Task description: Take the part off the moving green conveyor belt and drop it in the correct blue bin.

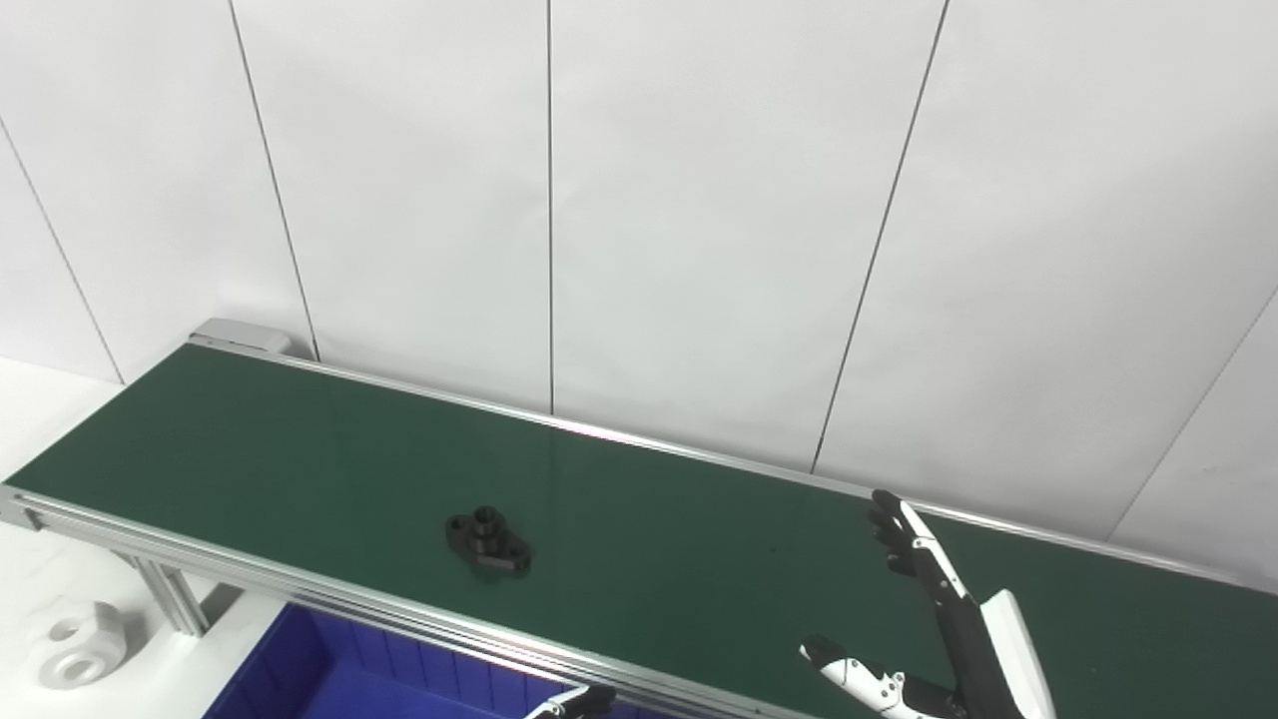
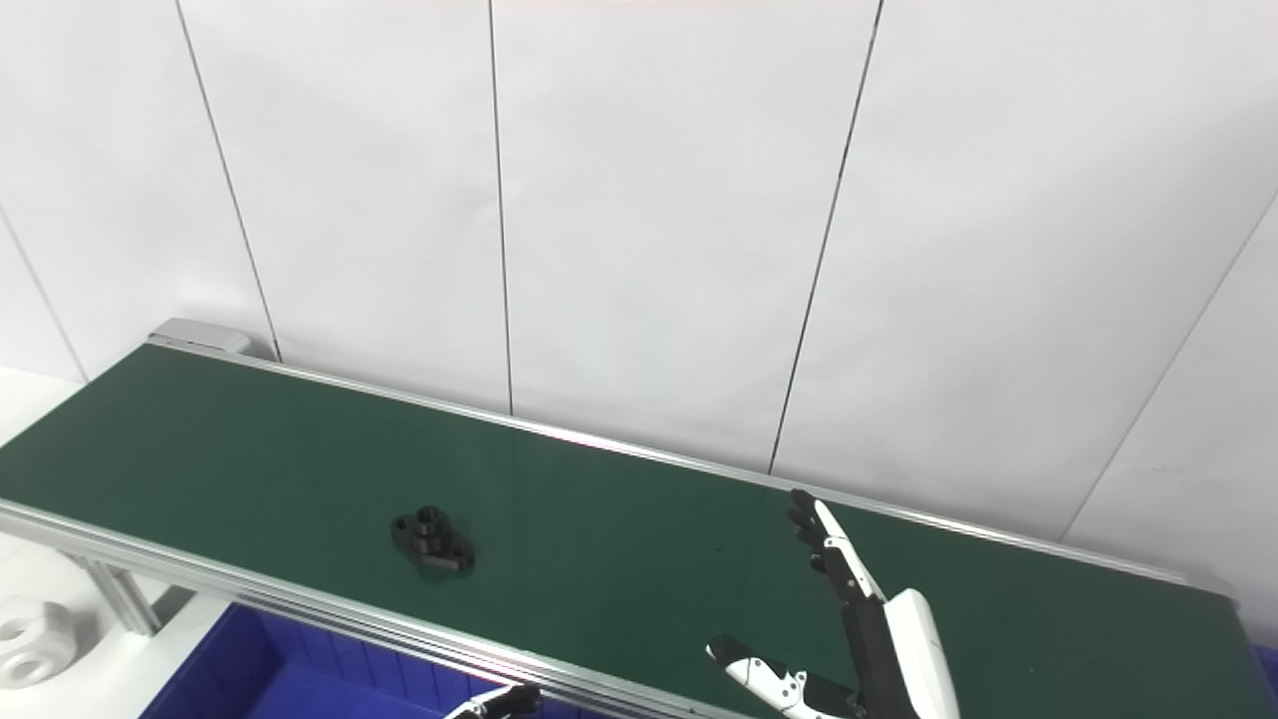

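A: Was any writing or brand legible?

B: None. A black flanged part with a round central boss lay on the matte green conveyor belt, near its front aluminium rail.

A: And the hands?

B: The right hand hovered over the belt, fingers spread, empty. The left hand barely showed; its grasp couldn't be told. A blue bin sat below.

Right hand black with white shells, dark fingertips

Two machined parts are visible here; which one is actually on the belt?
The black part, lying on the green belt left of the open right hand. The white part sits off the belt, on the white surface below.
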Robot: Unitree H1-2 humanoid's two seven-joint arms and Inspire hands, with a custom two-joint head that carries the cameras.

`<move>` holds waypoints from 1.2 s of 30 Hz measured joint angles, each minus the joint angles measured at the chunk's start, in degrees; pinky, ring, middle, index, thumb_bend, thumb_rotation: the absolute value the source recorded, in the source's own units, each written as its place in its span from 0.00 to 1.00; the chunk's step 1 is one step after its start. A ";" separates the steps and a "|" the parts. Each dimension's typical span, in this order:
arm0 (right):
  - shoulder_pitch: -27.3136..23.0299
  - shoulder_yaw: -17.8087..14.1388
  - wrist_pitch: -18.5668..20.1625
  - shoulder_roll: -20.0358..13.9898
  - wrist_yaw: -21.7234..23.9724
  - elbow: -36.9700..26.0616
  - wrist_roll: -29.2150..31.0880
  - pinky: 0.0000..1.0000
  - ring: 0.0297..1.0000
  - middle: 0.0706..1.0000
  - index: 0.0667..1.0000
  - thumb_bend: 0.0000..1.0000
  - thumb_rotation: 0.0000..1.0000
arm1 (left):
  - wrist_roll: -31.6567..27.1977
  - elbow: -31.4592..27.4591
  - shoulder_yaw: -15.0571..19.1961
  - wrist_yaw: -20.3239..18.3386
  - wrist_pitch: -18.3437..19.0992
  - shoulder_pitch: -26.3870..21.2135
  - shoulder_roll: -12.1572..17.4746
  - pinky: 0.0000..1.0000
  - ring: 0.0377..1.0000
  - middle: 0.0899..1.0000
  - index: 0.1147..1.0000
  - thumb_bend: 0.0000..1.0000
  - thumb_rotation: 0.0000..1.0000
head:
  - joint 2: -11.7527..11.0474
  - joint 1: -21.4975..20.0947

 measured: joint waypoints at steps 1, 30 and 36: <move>-0.33 0.14 0.87 -0.05 0.43 -0.03 -0.27 0.76 0.84 0.86 0.91 0.64 0.39 | -0.01 -0.01 -0.05 0.24 0.00 -0.03 0.03 0.68 0.79 0.82 0.79 0.89 0.50 | 0.09 -0.09; -17.08 4.46 14.93 3.99 3.58 10.07 -10.31 0.69 0.80 0.86 0.90 0.74 0.46 | -4.21 -3.83 2.99 -4.63 0.00 0.67 2.03 0.85 0.88 0.90 0.89 0.71 0.68 | 12.66 -21.80; -18.69 4.75 15.17 3.37 3.58 12.97 -11.19 0.68 0.80 0.87 0.90 0.75 0.47 | -4.14 -3.84 3.47 -5.08 0.00 0.85 1.95 0.85 0.88 0.90 0.89 0.71 0.69 | 12.57 -21.36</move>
